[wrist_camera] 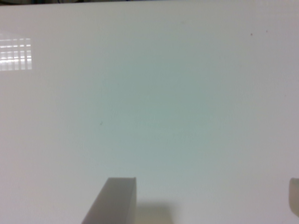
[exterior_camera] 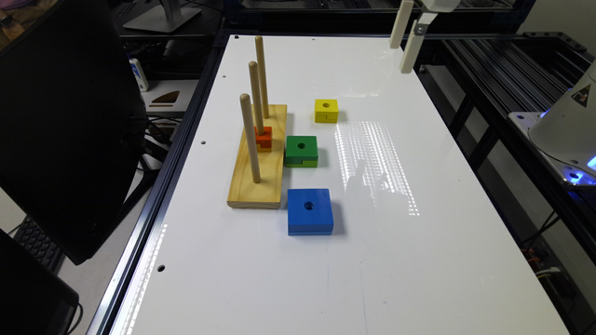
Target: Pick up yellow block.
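The white two-fingered gripper (exterior_camera: 404,46) is seen high above the far corner of the glossy white table (exterior_camera: 419,260), at the exterior view's right, with its pale fingers (exterior_camera: 412,52) hanging down and nothing between them. In the wrist view the gripper (wrist_camera: 205,200) is shown spread wide: one finger (wrist_camera: 112,200) stands well apart from the sliver of the other at the picture's edge, and bare white tabletop (wrist_camera: 149,93) lies between them.

The small bright yellow square wooden block with a round hole through its middle (exterior_camera: 326,110) is found resting flat on the table, well apart from the gripper and lower in the exterior view, toward that view's left. It touches nothing.

Nearer the camera, a larger green square block with a lighter green base (exterior_camera: 301,150) is set just beside the edge of a long pale wooden base board (exterior_camera: 247,186). Nearer still lies a large blue square block with a central hole (exterior_camera: 309,211), close to the board's near corner.

Three upright wooden pegs (exterior_camera: 250,137) rise from the board in a row. A small orange block (exterior_camera: 263,138) is threaded on the middle peg and sits on the board.

A dark monitor (exterior_camera: 65,130) stands off the table at the exterior view's left.
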You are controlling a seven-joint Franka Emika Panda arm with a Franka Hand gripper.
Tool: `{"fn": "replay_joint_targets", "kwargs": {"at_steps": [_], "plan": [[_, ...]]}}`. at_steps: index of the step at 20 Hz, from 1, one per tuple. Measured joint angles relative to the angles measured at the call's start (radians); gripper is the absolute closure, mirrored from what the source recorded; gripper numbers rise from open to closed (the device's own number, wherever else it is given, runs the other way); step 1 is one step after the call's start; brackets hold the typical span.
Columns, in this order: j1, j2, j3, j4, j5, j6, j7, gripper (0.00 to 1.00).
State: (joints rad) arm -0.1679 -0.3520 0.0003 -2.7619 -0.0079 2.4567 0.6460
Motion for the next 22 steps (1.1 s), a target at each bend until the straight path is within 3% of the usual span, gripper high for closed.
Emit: {"fn": "replay_joint_targets", "kwargs": {"at_steps": [4,13,22], "plan": [[0.0,0.039,0.0,0.03,0.0,0.0,0.0,0.0],[-0.003,0.046,0.0,0.04,0.0,0.0,-0.001,0.0],[-0.006,0.095,0.0,0.095,-0.0003,0.0,-0.002,0.0]]}}
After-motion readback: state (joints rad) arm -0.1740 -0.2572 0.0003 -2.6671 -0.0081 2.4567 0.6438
